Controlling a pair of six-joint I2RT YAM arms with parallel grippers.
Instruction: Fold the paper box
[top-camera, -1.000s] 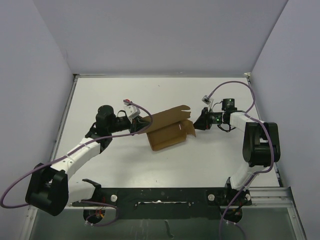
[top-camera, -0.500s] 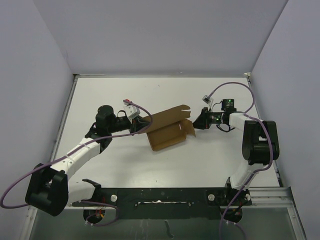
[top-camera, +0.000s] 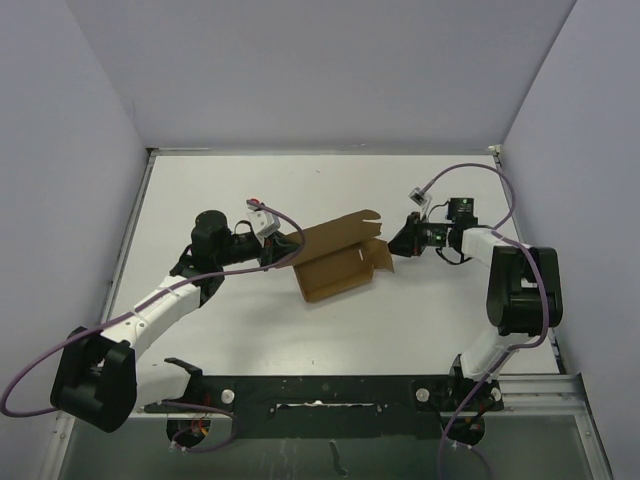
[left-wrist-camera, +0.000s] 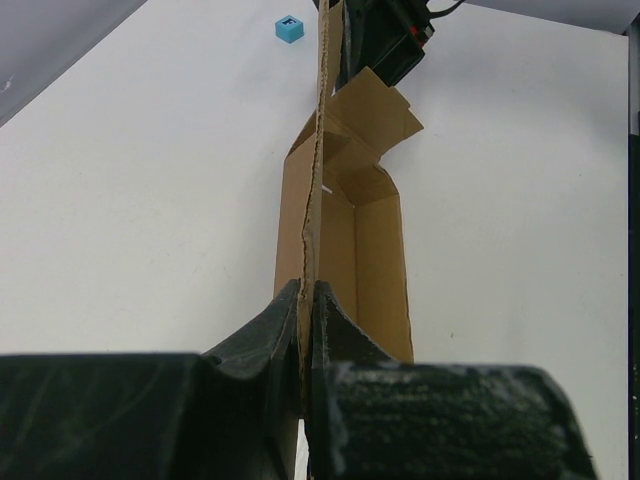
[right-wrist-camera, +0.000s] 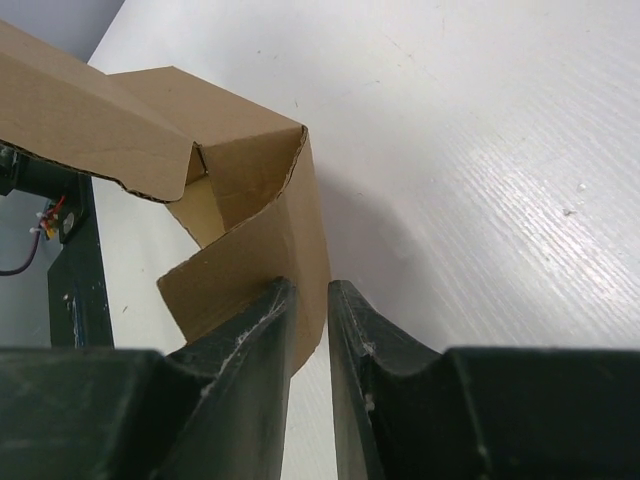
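Observation:
The paper box, a brown cardboard carton partly folded into an open trough, lies on the white table between the arms. Its tall side wall stands on edge, and my left gripper is shut on that wall at the box's left end. At the right end a bent end flap sits just beyond the fingertips of my right gripper. Those jaws stand slightly apart. From above, the right gripper meets the flap's outer edge.
A tiny blue cube rests on the table beyond the box's far end. Grey walls close in the table on three sides. The black mounting rail runs along the near edge.
The right wrist has shifted slightly to the right and its jaws have stayed about as open as before. The box and the left arm have not moved.

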